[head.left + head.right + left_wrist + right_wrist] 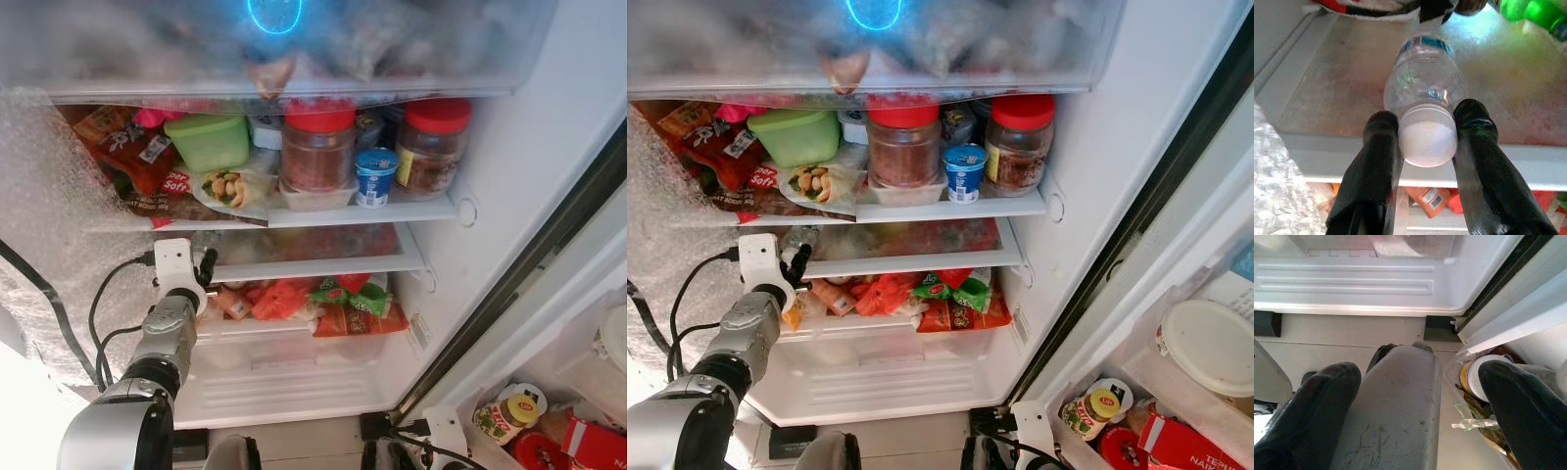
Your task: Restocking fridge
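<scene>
A clear plastic water bottle (1422, 73) with a white cap (1427, 139) lies on its side on the fridge's middle glass shelf (313, 245), cap toward me. My left gripper (1427, 117) reaches in at the shelf's left front edge (203, 266), shut on the bottle, one black finger pressed to each side of the cap. My right gripper (1418, 372) hangs low by the fridge's base, over the floor, open with nothing between its fingers (1327, 396).
The upper shelf holds two red-lidded jars (318, 147), a green tub (208, 140), a blue cup (374, 176) and snack packs. Red and green packets (333, 299) fill the space below. The door shelf (588, 377) at right carries a jar (507, 411). Bubble wrap (49, 245) covers the left wall.
</scene>
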### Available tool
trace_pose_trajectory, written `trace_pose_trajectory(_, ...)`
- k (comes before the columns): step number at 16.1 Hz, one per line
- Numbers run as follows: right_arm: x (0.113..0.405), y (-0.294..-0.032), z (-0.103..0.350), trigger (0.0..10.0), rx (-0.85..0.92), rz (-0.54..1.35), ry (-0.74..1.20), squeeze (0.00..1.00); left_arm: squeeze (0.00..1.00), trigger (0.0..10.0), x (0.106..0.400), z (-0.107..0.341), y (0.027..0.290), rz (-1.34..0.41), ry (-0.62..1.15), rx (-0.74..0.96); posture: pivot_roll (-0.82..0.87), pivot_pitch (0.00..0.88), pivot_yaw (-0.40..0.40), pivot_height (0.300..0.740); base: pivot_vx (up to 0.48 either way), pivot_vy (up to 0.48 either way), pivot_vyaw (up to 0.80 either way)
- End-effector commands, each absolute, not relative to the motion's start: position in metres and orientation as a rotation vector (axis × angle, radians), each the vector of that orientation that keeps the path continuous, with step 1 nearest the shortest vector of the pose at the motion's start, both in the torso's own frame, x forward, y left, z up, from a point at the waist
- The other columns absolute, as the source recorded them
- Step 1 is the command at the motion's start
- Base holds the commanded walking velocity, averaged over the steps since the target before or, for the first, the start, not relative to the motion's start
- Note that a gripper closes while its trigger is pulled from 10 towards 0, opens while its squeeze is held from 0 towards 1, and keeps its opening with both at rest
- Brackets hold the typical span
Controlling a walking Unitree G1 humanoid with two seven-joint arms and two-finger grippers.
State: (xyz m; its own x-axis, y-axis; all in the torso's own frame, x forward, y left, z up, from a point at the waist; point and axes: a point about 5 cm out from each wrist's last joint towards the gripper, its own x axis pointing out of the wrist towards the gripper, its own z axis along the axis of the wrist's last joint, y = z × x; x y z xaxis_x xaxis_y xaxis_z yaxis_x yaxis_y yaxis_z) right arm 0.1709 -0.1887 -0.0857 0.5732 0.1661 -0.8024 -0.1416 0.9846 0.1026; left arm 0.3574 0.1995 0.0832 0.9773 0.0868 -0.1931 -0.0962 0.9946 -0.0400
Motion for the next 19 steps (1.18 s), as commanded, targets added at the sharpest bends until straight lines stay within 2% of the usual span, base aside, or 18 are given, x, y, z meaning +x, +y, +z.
trace_pose_trajectory(1, 0.141, -0.194, -0.098, 10.0, 0.026, 0.154, 1.060, 0.00, 1.00, 10.0, 0.350, 0.068, 0.203, 0.111, 0.288, -0.033, -0.02, 0.065, -0.028, 0.636, 0.000, 0.000, 0.00)
trace_pose_trajectory(7, 0.142, -0.194, -0.098, 10.0, 0.023, 0.160, 1.060, 0.00, 1.00, 10.0, 0.354, 0.078, 0.211, 0.156, 0.230, -0.048, -0.01, 0.070, -0.030, 0.636, 0.000, 0.000, 0.00)
trace_pose_trajectory(16, 0.143, -0.192, -0.098, 10.0, 0.026, 0.161, 1.057, 0.00, 1.00, 10.0, 0.351, 0.072, 0.200, 0.111, 0.234, 0.005, 0.00, 0.069, -0.028, 0.636, 0.000, 0.000, 0.00)
trace_pose_trajectory(17, 0.144, -0.192, -0.098, 10.0, 0.026, 0.162, 1.057, 0.00, 0.62, 10.0, 0.352, 0.072, 0.199, 0.110, 0.233, 0.010, 0.00, 0.067, -0.027, 0.636, 0.000, 0.000, 0.00)
trace_pose_trajectory(18, 0.144, -0.192, -0.098, 10.0, 0.026, 0.162, 1.057, 0.00, 0.00, 10.0, 0.352, 0.073, 0.199, 0.113, 0.231, 0.008, 0.00, 0.067, -0.028, 0.636, 0.000, 0.000, 0.00)
trace_pose_trajectory(19, 0.144, -0.192, -0.098, 10.0, 0.024, 0.164, 1.057, 0.00, 0.00, 10.0, 0.352, 0.073, 0.199, 0.114, 0.230, 0.006, 0.00, 0.067, -0.028, 0.636, 0.000, 0.000, 0.00)
